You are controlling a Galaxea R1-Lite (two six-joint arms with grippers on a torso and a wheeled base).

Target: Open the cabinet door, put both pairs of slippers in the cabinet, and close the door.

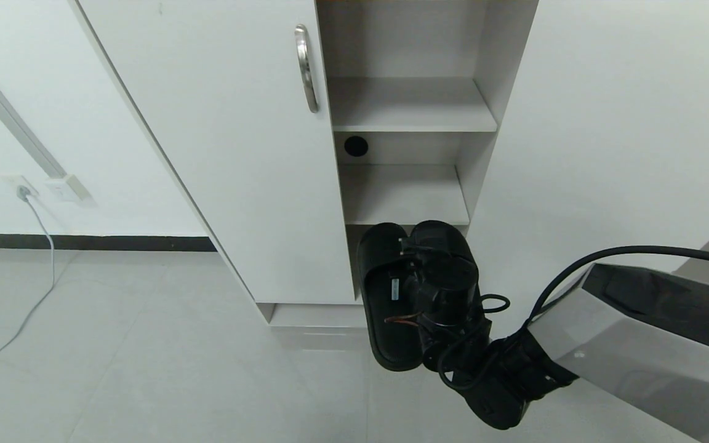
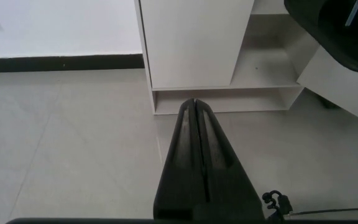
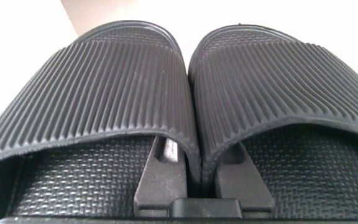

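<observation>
**One pair up at the cabinet mouth, right hand clamped on it**

Here is the cabinet (image 1: 404, 104) with two doors to count. The left door (image 1: 231, 154) is shut and carries one curved metal handle (image 1: 306, 67). The right door (image 1: 607, 123) stands swung wide open.

Inside the open half are two shelves, an upper shelf (image 1: 413, 101) and a lower shelf (image 1: 404, 194), and there is one round hole (image 1: 356, 146) in the back panel between them.

Right in front of that opening are two black slippers (image 1: 379, 264), one pair, side by side. Their toes point into the cabinet at the lower shelf's front edge, and they are held off the floor (image 1: 145, 357).

The right hand (image 3: 199, 177) has them. From the wrist you can see one finger tucked under each ribbed strap, squeezing the inner walls of the two slippers together.

Over to the left hand (image 2: 195, 102): its two fingers are pressed flat together with nothing between them. It hangs above the floor tiles and points toward the cabinet's base.

Off to the left on the wall there is one socket (image 1: 20, 184) with one grey cable (image 1: 47, 258) trailing down to the floor.
</observation>
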